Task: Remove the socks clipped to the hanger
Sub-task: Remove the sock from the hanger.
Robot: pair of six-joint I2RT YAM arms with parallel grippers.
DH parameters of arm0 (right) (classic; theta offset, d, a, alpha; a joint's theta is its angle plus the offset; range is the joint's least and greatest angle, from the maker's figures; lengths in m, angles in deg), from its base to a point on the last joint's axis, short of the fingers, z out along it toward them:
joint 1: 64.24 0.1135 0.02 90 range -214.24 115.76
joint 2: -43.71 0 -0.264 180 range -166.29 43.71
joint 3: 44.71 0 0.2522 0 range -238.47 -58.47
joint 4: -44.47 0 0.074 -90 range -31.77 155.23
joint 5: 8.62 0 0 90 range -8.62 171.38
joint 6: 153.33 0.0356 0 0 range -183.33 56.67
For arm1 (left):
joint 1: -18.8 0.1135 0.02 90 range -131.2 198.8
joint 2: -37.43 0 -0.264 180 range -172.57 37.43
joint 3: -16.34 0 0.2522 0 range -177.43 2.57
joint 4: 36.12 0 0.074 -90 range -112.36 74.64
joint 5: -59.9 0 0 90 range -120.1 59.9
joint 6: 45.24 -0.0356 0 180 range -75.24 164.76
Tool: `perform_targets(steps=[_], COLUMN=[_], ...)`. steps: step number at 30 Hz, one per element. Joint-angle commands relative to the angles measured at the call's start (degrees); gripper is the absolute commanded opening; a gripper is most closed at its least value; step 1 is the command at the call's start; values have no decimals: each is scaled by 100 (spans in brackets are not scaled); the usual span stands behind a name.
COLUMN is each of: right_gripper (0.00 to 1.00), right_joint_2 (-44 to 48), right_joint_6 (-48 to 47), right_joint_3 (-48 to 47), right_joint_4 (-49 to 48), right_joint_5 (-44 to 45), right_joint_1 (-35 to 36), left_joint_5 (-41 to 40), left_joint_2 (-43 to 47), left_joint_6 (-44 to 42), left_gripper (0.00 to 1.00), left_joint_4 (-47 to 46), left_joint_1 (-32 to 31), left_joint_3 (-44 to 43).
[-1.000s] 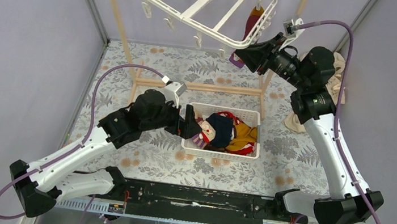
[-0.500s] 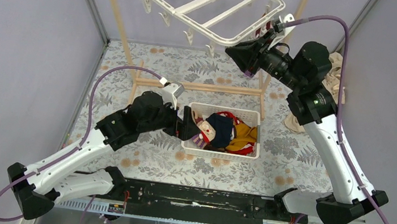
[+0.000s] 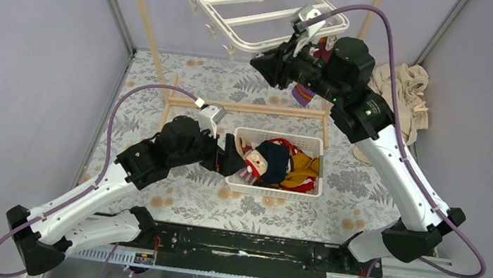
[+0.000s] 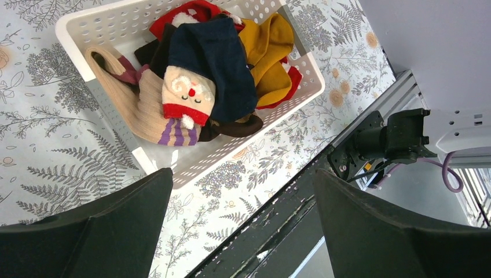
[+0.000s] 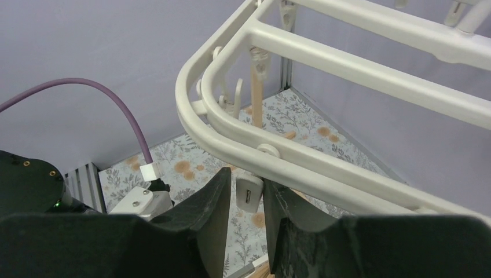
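The white hanger (image 3: 260,6) hangs at the top, its rounded rim (image 5: 301,168) crossing the right wrist view. My right gripper (image 3: 261,63) reaches up under its near edge; its jaws stand narrow around a small white dangling clip (image 5: 250,196), which touches the right finger. A dark red sock (image 3: 323,48) with a purple end (image 3: 302,95) hangs by the hanger's right side, mostly hidden by my right arm. Several colourful socks (image 3: 283,163) lie in the white basket (image 3: 273,189). My left gripper (image 3: 234,155) hovers wide open at the basket's left end, with nothing between its fingers (image 4: 116,231).
A wooden pole frame (image 3: 147,27) carries the hanger and has a crossbar (image 3: 254,109) behind the basket. A beige cloth (image 3: 400,87) is bunched at the back right. The black base rail (image 3: 238,244) runs along the near edge. Grey walls close in both sides.
My right gripper has travelled left along the hanger's near edge, and the hanger has swung round with it. The left arm has barely shifted and stays open.
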Motion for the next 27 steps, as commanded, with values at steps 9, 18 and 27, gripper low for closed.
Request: perform_targets(steps=[9,18,27], right_gripper=[33,34,35], right_joint_2=[-942,-1695,-1981], right_joint_6=[-531,-523,-456], right_joint_3=[-1454,-2422,-2407], right_joint_4=[513,840,501], right_joint_5=[959,1237,990], right_joint_1=[750,1011,1055], left_joint_5=[-195,-223,-254], left_joint_2=[173,206,289], left_joint_6=[6,0,23], left_gripper=[98,98,98], left_joint_4=[54,48,82], left_joint_1=[-25,-25,-25], left_joint_3=[85,130,157])
